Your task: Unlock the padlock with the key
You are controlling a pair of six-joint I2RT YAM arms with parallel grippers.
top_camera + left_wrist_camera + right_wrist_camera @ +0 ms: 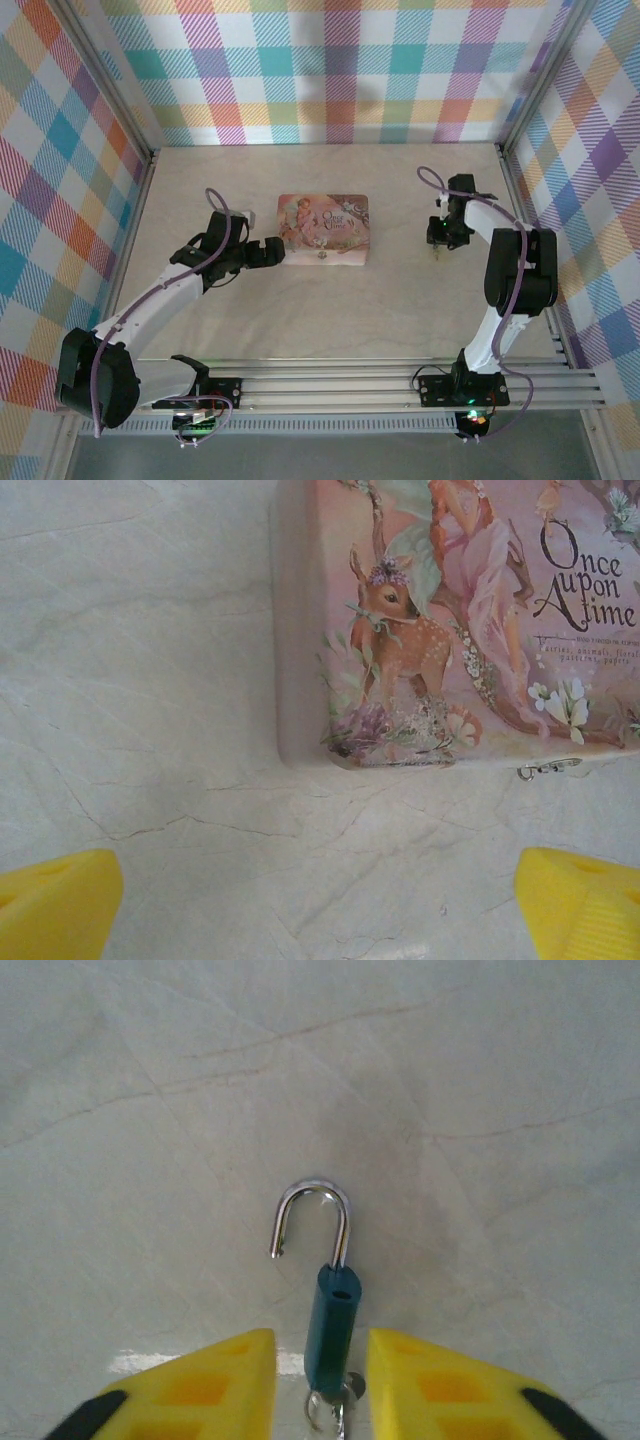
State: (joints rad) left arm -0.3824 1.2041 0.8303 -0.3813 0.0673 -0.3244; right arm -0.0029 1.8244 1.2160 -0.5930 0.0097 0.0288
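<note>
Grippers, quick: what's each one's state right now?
Left gripper: open, holding nothing.
Right gripper: partly open around the small blue padlock with silver shackle, gaps visible, not gripping.

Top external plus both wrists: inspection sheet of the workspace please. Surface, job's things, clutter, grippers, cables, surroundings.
Surface: pale marbled tabletop with fine veins, no spills seen.
Job's things: padlock with a blue body; its silvery shackle is swung open, one end free. A silvery ring sits at the body's other end; a key cannot be made out.
Clutter: pink tin mid-table; small silvery piece at its edge.
Grippers: left gripper is open beside the tin, holding nothing. The right gripper fingers flank the padlock body, with gaps on both sides.
Cables: purple cables loop along both arms, apart from the objects.
Surroundings: plaid walls; metal rails at the near edge.
</note>
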